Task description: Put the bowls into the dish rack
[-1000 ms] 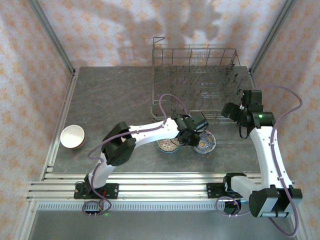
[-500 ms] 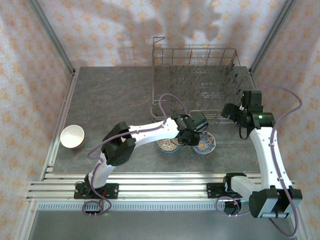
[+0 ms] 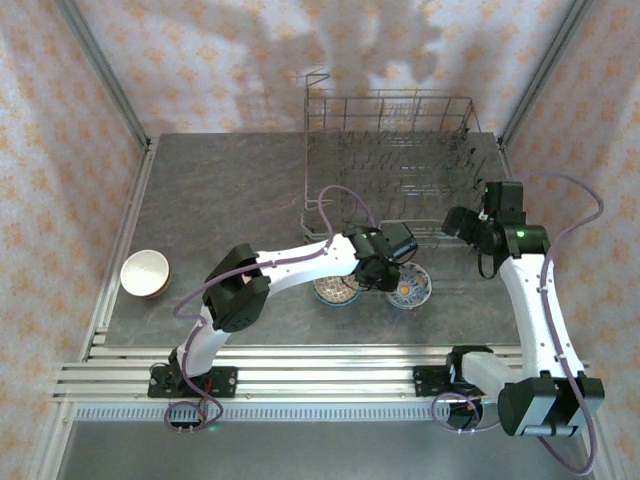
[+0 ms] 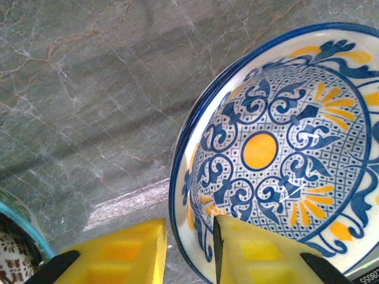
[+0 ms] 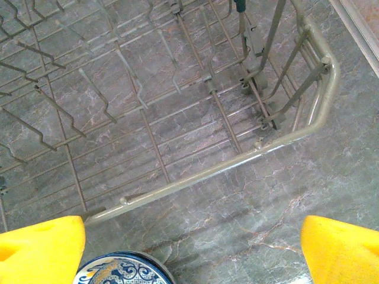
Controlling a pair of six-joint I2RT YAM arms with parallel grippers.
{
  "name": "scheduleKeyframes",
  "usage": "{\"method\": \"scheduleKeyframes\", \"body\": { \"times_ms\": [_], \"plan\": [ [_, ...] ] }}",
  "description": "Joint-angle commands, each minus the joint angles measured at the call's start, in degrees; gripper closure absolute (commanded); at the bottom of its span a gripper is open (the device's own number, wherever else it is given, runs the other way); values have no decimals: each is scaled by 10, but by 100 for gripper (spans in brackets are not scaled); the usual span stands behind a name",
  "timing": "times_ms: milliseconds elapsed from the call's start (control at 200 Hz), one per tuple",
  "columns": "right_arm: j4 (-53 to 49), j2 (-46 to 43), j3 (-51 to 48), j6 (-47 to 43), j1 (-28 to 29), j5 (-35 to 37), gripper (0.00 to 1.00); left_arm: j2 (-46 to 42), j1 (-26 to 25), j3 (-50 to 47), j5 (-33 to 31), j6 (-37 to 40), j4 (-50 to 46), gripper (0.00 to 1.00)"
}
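Grasp step. Left fingers [image 4: 127, 251] straddle the 7 o'clock rim of the blue-white patterned ceramic bowl with orange centre [image 4: 278, 154] on the grey stone counter [image 3: 230, 190]. They are slightly spread and look not yet pinching. Right fingers [image 5: 35, 242] wide apart. Next: clamp, lift, carry toward 12 o'clock into the grey wire dish rack [image 3: 390, 170].

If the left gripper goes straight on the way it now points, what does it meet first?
Most likely the blue-white bowl: its rim lies between the open jaws of the left gripper, one finger over its inside, the other over the table. Depth is unclear.
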Motion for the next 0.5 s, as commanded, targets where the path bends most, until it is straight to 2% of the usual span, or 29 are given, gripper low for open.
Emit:
{"method": "scheduleKeyframes", "body": {
  "times_ms": [0,370,495],
  "plan": [
    [13,-6,-5,-9,3,5,6,-5,4,25,-21,9,-14,72],
    [14,-8,-6,-12,4,8,6,17,5,41,-7,6,-17,77],
    [14,-8,-6,-13,4,6,6,20,5,43,-4,5,-20,72]
  ]
}}
